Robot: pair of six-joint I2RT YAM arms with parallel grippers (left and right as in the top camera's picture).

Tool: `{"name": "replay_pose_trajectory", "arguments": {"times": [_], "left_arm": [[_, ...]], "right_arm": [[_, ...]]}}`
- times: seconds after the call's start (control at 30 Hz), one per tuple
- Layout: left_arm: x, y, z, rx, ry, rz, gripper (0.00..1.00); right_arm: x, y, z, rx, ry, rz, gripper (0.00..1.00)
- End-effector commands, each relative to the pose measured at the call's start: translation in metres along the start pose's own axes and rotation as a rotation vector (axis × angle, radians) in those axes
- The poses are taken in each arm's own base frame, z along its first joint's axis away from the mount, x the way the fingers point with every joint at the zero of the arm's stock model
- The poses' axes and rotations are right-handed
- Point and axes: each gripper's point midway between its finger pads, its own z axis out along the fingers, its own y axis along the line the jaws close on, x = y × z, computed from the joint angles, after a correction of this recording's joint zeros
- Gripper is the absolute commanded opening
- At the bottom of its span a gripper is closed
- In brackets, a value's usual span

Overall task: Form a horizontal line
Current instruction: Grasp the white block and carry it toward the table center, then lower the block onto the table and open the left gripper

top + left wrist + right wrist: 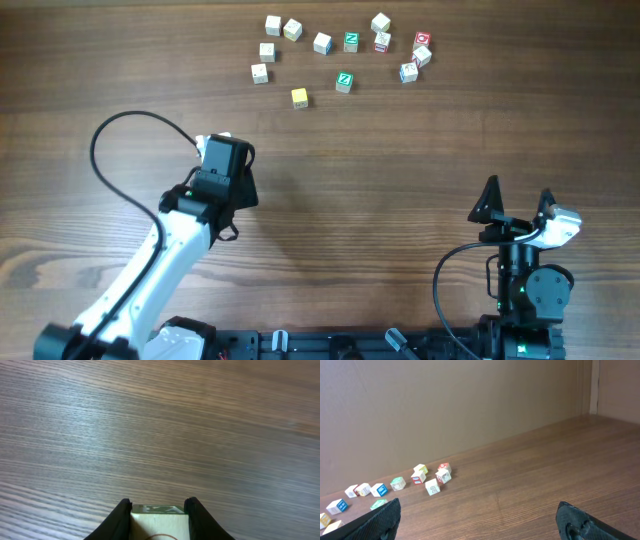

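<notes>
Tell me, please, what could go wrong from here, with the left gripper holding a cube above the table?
1. The left gripper holds the cube near its fingertips, so the cube may twist or slip on release and land askew.
2. The loose cubes by the red-topped cube sit close together, so picking one could well nudge its neighbours.
</notes>
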Motion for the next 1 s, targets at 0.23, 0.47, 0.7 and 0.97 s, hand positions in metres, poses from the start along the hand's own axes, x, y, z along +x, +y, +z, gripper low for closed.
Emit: {"name": "replay_pose_trajectory", "arguments": {"times": [0.23, 0.47, 0.7, 0.97], "left_arm": [[0.020, 0.008, 0.051, -0.100, 0.102, 0.140, 0.28], [0.016, 0.015, 0.054, -0.110, 0.100, 0.115, 0.45], [0.015, 0.015, 0.055, -0.105, 0.095, 0.111, 0.44], [0.015, 0.015, 0.055, -0.105, 0.095, 0.111, 0.44]], "right_arm": [[-0.001, 0.002, 0.000, -0.013, -0.005, -0.016, 1.00], [-0.001, 0.002, 0.000, -0.013, -0.005, -0.016, 0.99], [-0.001, 0.002, 0.000, -0.013, -0.005, -0.016, 1.00], [-0.001, 0.002, 0.000, -0.013, -0.005, -0.016, 1.00]]}}
